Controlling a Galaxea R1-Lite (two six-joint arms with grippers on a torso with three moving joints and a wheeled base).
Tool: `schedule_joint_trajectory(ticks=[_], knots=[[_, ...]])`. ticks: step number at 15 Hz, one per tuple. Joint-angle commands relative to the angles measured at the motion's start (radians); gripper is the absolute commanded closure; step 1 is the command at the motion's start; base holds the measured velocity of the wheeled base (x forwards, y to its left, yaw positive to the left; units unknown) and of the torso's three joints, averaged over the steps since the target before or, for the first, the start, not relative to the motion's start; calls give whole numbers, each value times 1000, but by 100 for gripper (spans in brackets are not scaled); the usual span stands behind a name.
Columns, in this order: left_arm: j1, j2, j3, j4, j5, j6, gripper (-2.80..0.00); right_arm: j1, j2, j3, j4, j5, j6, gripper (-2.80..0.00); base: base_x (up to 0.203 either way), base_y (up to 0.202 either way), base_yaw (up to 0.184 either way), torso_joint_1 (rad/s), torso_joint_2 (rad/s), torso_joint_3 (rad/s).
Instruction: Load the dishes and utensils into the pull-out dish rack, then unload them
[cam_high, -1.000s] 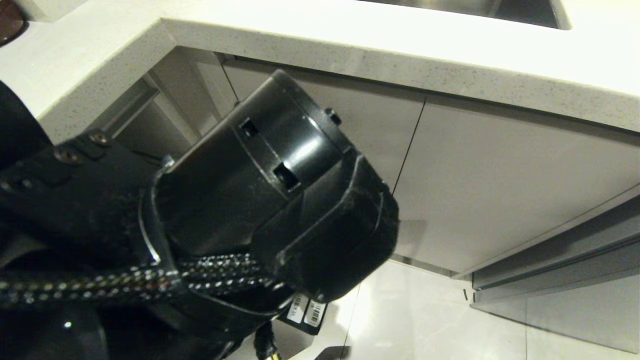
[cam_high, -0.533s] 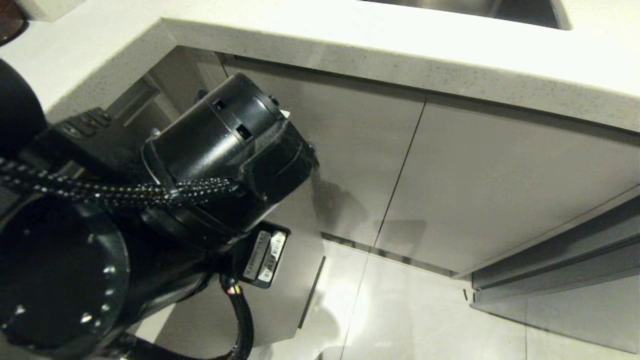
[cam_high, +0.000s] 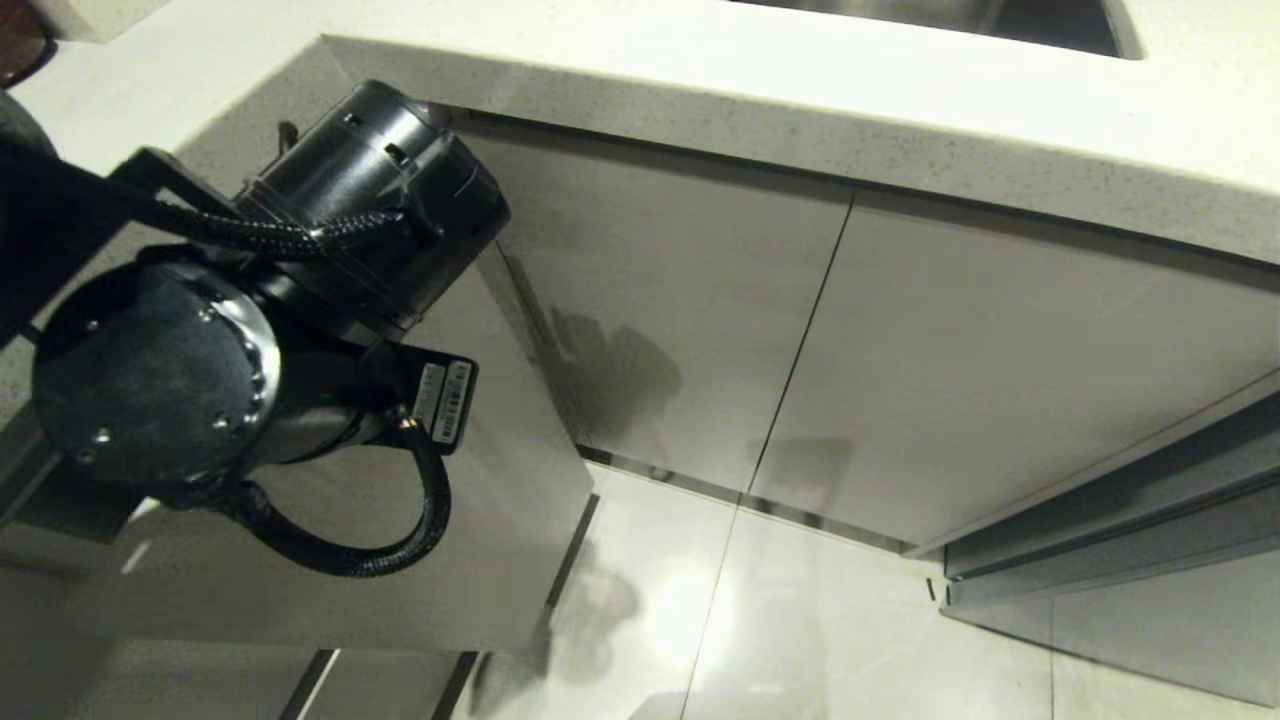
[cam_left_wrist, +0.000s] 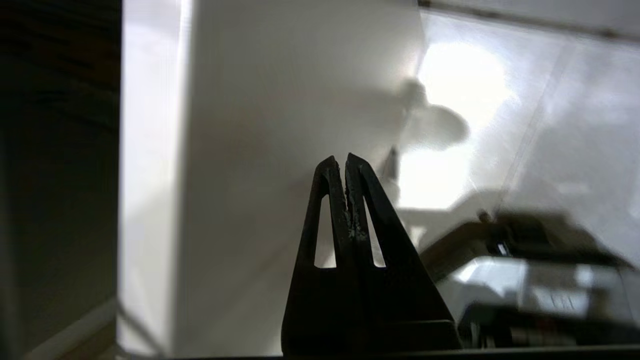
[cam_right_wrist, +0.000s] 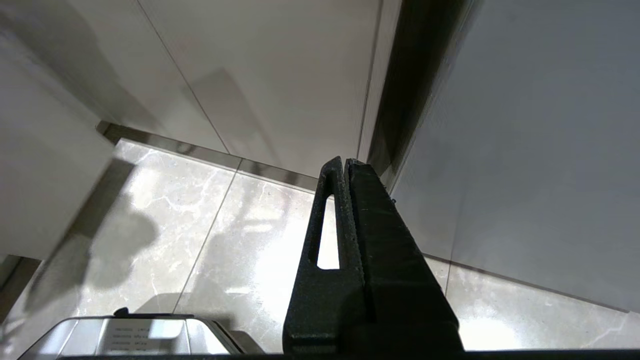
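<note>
While its two black fingers (cam_left_wrist: 361, 200) press together on nothing, the left gripper (cam_left_wrist: 346, 159) points at a pale grey drawer front (cam_left_wrist: 280, 100) just ahead, whether touching it I cannot tell. In the head view that front (cam_high: 480, 560) stands pulled out from the cabinet row below the speckled countertop (cam_high: 700, 95), the left arm (cam_high: 250, 330) over it. The wire rack, dishes and utensils are out of sight. The right gripper (cam_right_wrist: 345, 161), also closed and empty, hangs above the marble floor (cam_right_wrist: 210, 235).
</note>
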Motion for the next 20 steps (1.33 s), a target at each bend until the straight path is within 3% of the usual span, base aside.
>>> schedule_joint_trajectory(ticks=[1,3,7,12,16,18,20], knots=[[54,-5,-15,3,25,-3,0,0,1,26,-1,0,0,0,0,0,0,0,0,0],[99,-4,-26,-24,36,8,0,0,1,27,-1,0,0,0,0,0,0,0,0,0],[109,-7,-21,-54,39,29,0,0,1,27,-1,0,0,0,0,0,0,0,0,0],[68,-46,-21,-60,37,35,0,0,1,26,-1,0,0,0,0,0,0,0,0,0],[25,-236,-19,-133,29,105,0,0,1,27,-1,0,0,0,0,0,0,0,0,0],[20,-348,-19,-196,-10,173,0,0,1,26,-1,0,0,0,0,0,0,0,0,0],[22,-463,-18,-286,-123,252,0,0,1,27,-1,0,0,0,0,0,0,0,0,0]])
